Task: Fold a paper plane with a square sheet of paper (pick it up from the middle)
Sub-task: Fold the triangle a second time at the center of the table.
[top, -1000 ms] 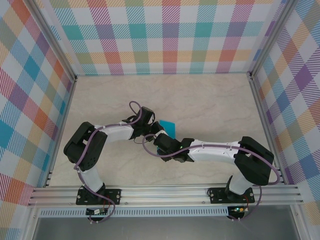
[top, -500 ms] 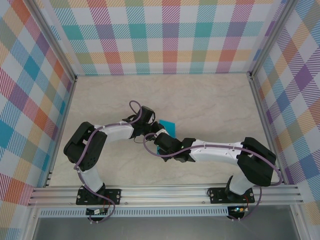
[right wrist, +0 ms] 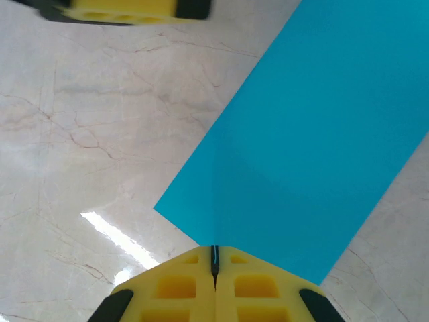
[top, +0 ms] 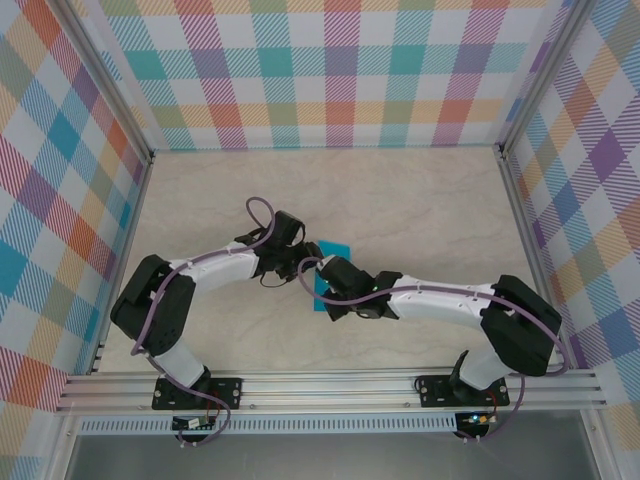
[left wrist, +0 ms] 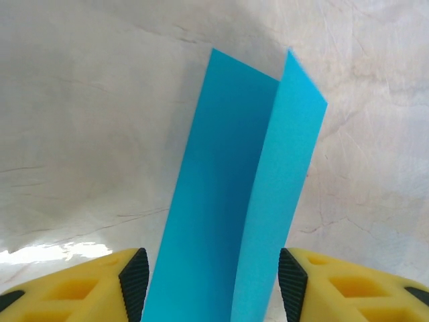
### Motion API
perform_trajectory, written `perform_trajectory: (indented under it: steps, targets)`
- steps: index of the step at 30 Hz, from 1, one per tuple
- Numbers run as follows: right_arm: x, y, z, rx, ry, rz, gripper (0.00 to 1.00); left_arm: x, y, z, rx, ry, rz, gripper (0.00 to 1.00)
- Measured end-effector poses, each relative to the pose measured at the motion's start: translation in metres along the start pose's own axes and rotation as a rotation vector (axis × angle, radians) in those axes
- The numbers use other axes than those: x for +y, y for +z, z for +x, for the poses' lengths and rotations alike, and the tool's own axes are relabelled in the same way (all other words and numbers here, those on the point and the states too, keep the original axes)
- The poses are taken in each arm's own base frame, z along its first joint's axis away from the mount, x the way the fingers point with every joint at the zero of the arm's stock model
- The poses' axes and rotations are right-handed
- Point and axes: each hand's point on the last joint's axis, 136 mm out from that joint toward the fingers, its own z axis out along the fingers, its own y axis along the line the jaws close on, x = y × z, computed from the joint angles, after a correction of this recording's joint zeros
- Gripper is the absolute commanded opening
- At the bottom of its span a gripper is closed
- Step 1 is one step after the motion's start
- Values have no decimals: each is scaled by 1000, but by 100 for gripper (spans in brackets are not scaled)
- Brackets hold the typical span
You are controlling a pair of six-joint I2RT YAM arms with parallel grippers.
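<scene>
The square sheet of paper (left wrist: 241, 188) is teal-blue and stands folded along a centre crease, its two flaps rising like a narrow V above the table. Its outline is a folded rectangle, not that of a paper plane. My left gripper (left wrist: 208, 282) is open, with black pads (left wrist: 134, 282) on either side of the sheet and a gap to each flap. My right gripper (right wrist: 214, 258) is shut on the sheet's (right wrist: 315, 147) near edge at the crease. From above, both grippers (top: 300, 262) (top: 325, 278) meet at the paper (top: 336, 250) mid-table.
Beneath the paper lies the pale marble tabletop (top: 420, 200), with free room behind and to both sides. Checked walls with metal rails (top: 130, 180) box in the table. One yellow left finger (right wrist: 127, 8) crosses the top of the right wrist view.
My left gripper has opened and let go of the sheet. My right gripper has shut on the sheet's edge. The left arm's elbow has swung out to the left.
</scene>
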Motion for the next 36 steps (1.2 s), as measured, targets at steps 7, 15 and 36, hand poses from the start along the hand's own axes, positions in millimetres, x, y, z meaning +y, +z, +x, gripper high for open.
perform_trajectory:
  steps: [7,15,36]
  targets:
    - [-14,-1,-6,24,127,-162,3,18,-12,0,-42,-12,-65,55]
    - [-29,1,-9,73,248,-324,1,21,-21,3,-48,-7,-58,47]
    - [-68,17,-7,187,327,-384,4,24,-25,21,-28,24,-36,43]
